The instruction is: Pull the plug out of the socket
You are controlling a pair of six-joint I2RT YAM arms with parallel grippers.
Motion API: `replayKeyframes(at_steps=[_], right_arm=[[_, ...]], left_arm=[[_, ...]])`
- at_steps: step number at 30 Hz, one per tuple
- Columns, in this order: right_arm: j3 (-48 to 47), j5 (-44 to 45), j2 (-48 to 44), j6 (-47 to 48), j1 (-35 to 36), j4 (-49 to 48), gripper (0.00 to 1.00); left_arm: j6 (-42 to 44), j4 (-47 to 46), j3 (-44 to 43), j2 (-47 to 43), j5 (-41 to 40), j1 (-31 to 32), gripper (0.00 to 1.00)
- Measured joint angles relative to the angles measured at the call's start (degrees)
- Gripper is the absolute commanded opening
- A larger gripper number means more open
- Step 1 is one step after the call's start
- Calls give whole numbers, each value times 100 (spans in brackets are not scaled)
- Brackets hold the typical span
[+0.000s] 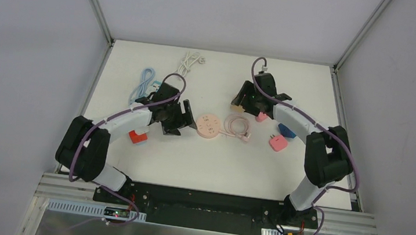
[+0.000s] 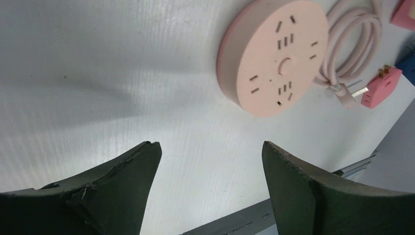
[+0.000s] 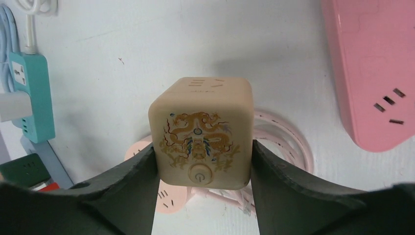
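The white worktop (image 1: pixel 201 163) is carrying the round pink socket (image 2: pixel 274 54), which is lying flat with its slots showing bare and its pink cord (image 2: pixel 352 44) coiling just beside it. The left claw (image 2: pixel 210 147) is hanging near it, jaws apart, gripping nothing. The right claw (image 3: pixel 203 149) is clamping the beige cube plug (image 3: pixel 200 122) by two opposite side faces, holding it above the cord, apart from the socket. The cube is looking rigid, light and smooth, so squeezing its flat faces is probably holding best.

Round pink socket (image 3: pixel 169 196): mostly hidden behind cream cube (image 3: pixel 200 129).
Pink strip (image 3: pixel 372 73): cut off by top and right edges.
Blue object (image 2: pixel 408 63): sliver at right edge, kind untellable.
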State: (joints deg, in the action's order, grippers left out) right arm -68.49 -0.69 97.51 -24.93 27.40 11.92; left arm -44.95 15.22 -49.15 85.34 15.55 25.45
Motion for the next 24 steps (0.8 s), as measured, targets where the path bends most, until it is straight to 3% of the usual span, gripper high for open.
replayKeyframes(at_steps=[4,6,14,17,24], right_arm=[[170,-439,195,-181,-297,-358,34],[199,-577,313,-247,-400,-448,50],[199,-1071,553,-334,-514,-621,86],[201,-1095,553,-273,-514,-660,91],[483,-855,-35,-140,-514,-581,93]], left_arm=[[118,334,-144,-520,-144,0,82],[155,553,-229,-793,-317,0,83],[291,1628,-363,-1847,-1375,0,84],[339,2048,-544,-2138,-1910,0,84],[365,2883,-916,-2697,-3270,-44,84]])
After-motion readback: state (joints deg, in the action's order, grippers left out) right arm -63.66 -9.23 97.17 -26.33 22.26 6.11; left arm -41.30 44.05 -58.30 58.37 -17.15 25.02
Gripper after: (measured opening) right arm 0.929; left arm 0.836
